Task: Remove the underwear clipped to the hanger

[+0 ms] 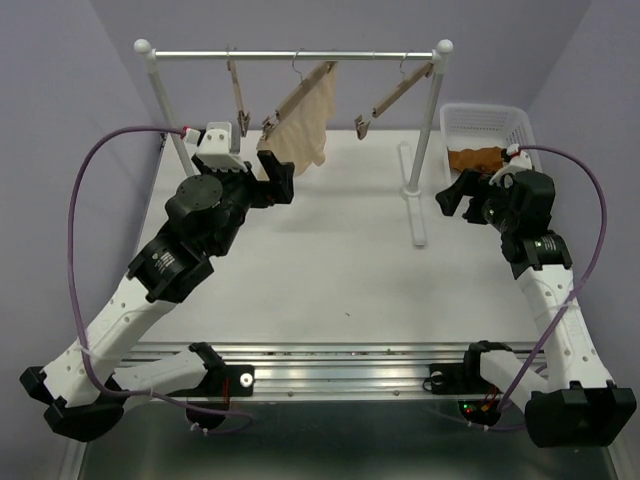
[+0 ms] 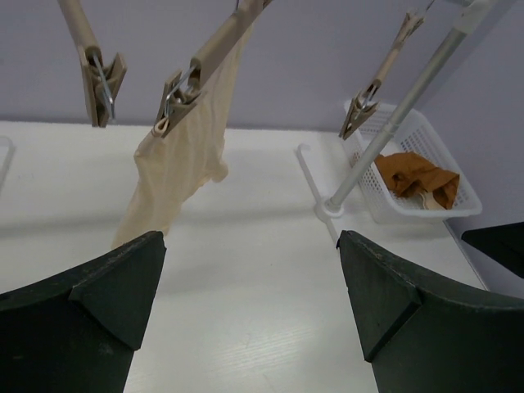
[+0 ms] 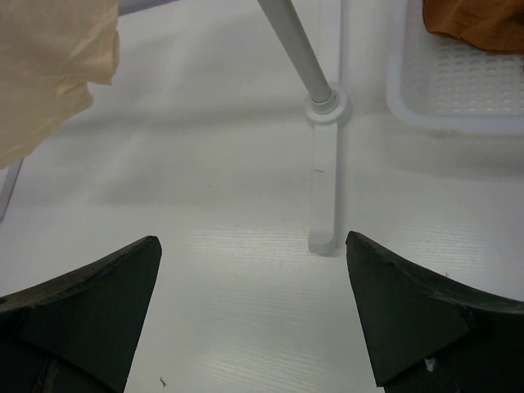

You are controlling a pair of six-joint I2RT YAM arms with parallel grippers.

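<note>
beige underwear [image 2: 176,176] just beside left fingers [image 2: 98,311]

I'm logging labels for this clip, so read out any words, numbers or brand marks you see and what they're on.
None can be read.
left arm: faint pale mark on a black joint, too small to read.
right arm: the same, too small.
hangers, cream underwear, basket: no writing shows.

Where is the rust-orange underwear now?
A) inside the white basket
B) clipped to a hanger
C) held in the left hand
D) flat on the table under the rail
A: the rust-orange underwear lies in the white basket; only the cream underwear hangs from a hanger.
</note>
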